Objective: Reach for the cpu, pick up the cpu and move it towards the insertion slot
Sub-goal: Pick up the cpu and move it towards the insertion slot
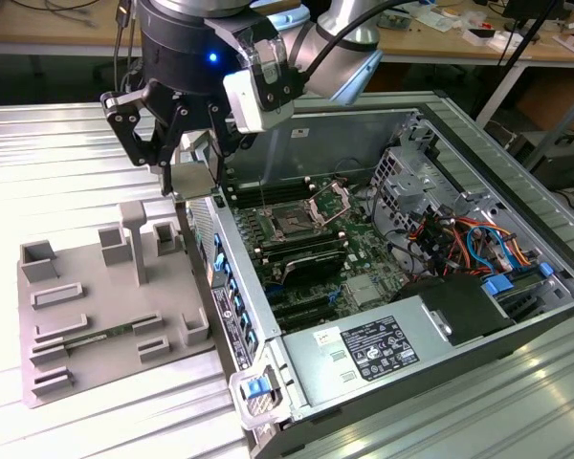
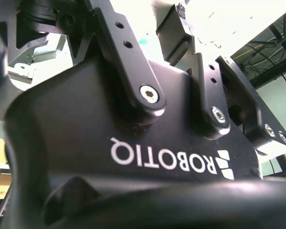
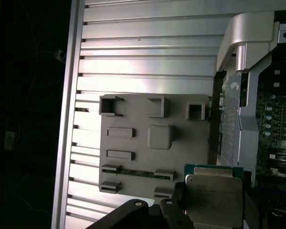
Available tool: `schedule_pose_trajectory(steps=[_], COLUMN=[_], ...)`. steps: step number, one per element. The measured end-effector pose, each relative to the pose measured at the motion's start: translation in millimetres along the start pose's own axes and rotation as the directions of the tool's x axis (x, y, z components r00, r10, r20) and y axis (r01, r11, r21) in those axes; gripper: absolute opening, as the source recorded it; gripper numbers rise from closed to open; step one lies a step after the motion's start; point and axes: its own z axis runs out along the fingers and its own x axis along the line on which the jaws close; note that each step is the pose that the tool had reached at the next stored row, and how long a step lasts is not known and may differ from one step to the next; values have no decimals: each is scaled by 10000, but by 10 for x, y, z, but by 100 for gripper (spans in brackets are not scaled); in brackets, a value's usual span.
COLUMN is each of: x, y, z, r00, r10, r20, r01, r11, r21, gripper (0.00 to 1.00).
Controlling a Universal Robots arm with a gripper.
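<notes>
My gripper (image 1: 193, 174) hangs over the near wall of the open computer case (image 1: 231, 287), shut on the cpu (image 1: 197, 178), a flat silvery square held edge to edge between the fingers. In the first wrist view the cpu (image 3: 213, 196) shows its pale metal top and green rim, with a black finger (image 3: 178, 200) against its side. The insertion slot (image 1: 293, 226) is a dark square socket on the motherboard with its shiny retention frame (image 1: 330, 203) swung up. It lies toward the exterior view's right of the gripper and lower, inside the case.
A grey fixture plate (image 1: 105, 306) with raised frames and a post sits on the ribbed metal table (image 1: 48, 163), on the exterior view's left of the case; a memory stick (image 1: 86, 339) lies in it. Inside the case are long black memory slots (image 1: 311, 253), the power supply (image 1: 364, 349) and cables (image 1: 459, 239).
</notes>
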Motion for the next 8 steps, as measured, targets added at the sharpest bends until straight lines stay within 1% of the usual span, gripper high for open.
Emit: schedule_pose_trajectory(steps=[8], x=[-21], y=[-2], z=[0], r00=[10000], r10=[0], r20=[0], r01=[0], r11=[10000], r21=[1], gripper=[55])
